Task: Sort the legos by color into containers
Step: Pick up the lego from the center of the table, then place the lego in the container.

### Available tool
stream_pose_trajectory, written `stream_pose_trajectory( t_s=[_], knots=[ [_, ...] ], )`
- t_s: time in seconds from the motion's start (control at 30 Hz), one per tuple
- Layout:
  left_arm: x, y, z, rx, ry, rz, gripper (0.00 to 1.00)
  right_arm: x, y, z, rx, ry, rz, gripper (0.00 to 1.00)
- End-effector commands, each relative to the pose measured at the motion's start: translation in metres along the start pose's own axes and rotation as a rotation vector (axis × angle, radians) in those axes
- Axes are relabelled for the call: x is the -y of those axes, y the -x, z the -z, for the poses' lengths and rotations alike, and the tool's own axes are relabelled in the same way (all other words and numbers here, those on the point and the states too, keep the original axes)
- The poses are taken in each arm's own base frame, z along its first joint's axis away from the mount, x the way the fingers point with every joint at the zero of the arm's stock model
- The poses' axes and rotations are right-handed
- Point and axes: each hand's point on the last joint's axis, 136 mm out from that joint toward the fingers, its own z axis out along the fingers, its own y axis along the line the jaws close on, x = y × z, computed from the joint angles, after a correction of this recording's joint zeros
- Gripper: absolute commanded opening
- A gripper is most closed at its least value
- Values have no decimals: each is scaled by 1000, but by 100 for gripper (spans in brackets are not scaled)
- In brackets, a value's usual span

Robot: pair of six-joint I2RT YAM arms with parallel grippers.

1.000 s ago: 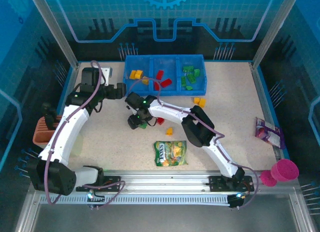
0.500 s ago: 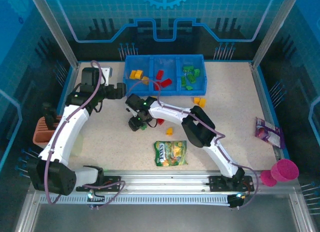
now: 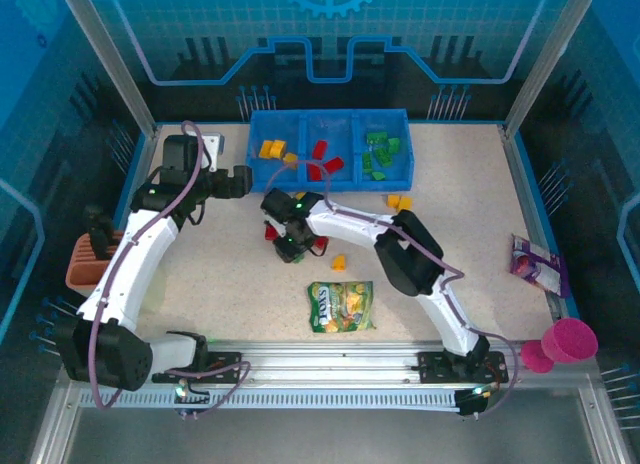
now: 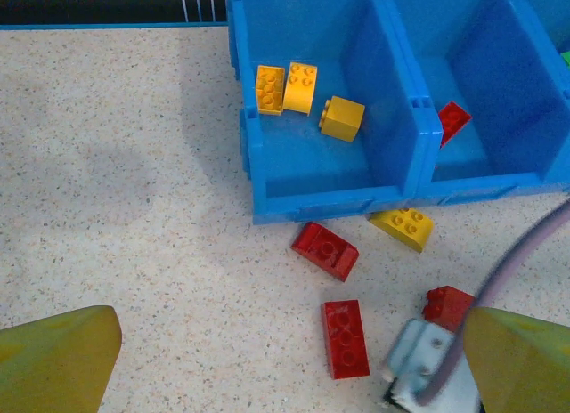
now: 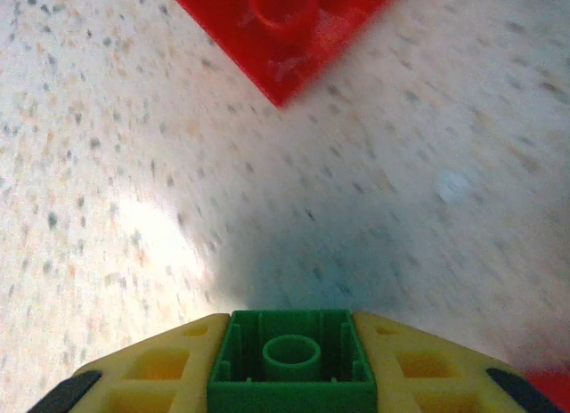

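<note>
Nearest you, the green-yellow candy bag lies flat on the speckled table, with the pink cup at the near right corner and the orange-brown basket at the left edge. Just beyond the bag, your right gripper points down at the tabletop. In the right wrist view its yellow fingers pinch a green lego from both sides, and a red lego lies on the table ahead of it. Against a second ago, this gripper has slid a little to the right and the arm's elbow has swung right with it. Your left arm, the bag and the tray stand where they were.

A small yellow-orange lego lies just right of that gripper, and a yellow-orange pair lies farther back near the tray's right end. Your left gripper hovers beside the tray's left end, its fingers spread wide. Its wrist view shows three loose red legos on the table and a yellow lego touching the tray's front wall.

Farthest back, the blue tray holds three yellow legos in its left compartment, red blocks in the middle one and green blocks in the right one
</note>
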Motion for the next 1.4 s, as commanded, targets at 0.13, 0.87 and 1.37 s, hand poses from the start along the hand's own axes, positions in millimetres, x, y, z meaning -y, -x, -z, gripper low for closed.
stream_pose_trajectory(
  t_s=[0.13, 0.87, 1.37],
  knots=[
    [-3, -4, -8, -53, 60, -13, 99, 104, 35, 153, 284, -162, -54, 24],
    [57, -141, -90, -410, 32, 3, 95, 348, 89, 132, 507, -327, -265, 27],
    [56, -179, -137, -508, 131, -35, 86, 351, 100, 142, 546, -327, -227, 57]
  ],
)
